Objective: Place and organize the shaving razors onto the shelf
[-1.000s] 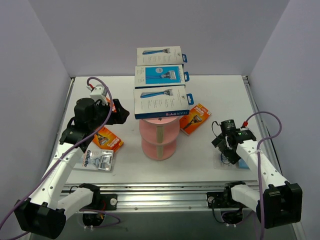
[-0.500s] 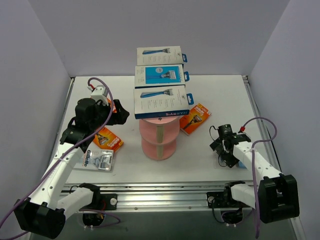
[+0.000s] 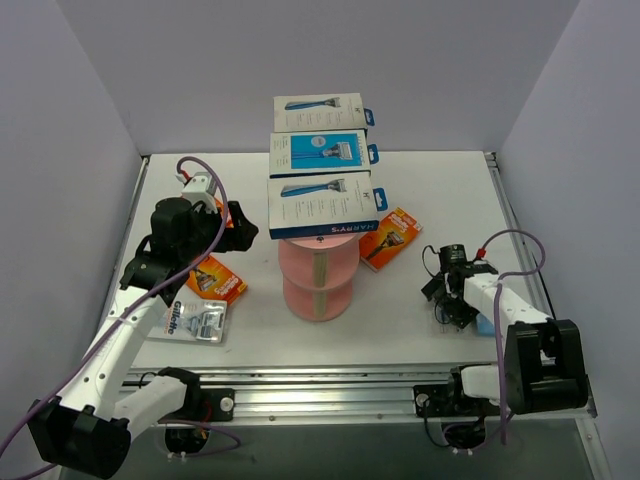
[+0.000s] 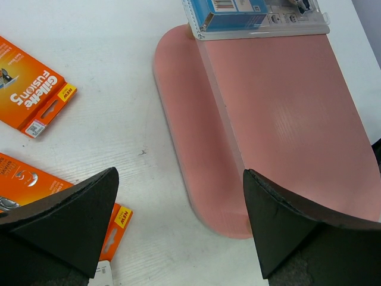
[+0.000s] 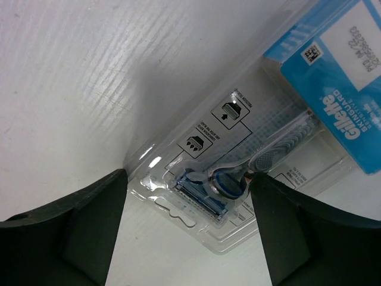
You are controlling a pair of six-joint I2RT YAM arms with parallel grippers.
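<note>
The pink shelf (image 3: 318, 275) stands mid-table; three white-and-blue Harry's boxes (image 3: 322, 205) lie in a row on its top tier. My left gripper (image 3: 240, 225) is open and empty, just left of the shelf; its wrist view (image 4: 180, 179) shows a pink tier (image 4: 280, 119) below. My right gripper (image 3: 452, 292) is open, its jaws astride the razor-head end of a clear blister pack with a blue card (image 5: 238, 155), which lies on the table at the right (image 3: 485, 322). Orange razor cards lie right (image 3: 390, 237) and left (image 3: 215, 278) of the shelf.
A clear Gillette pack (image 3: 195, 320) lies near the table's front left. In the left wrist view two orange cards (image 4: 33, 95) lie left of the pink tier, and a boxed pack's end (image 4: 256, 15) shows at the top. Walls enclose the table on three sides.
My right gripper has dropped lower over the clear blister pack and its forearm has swung in. My left gripper has stayed in place, beside the shelf.
</note>
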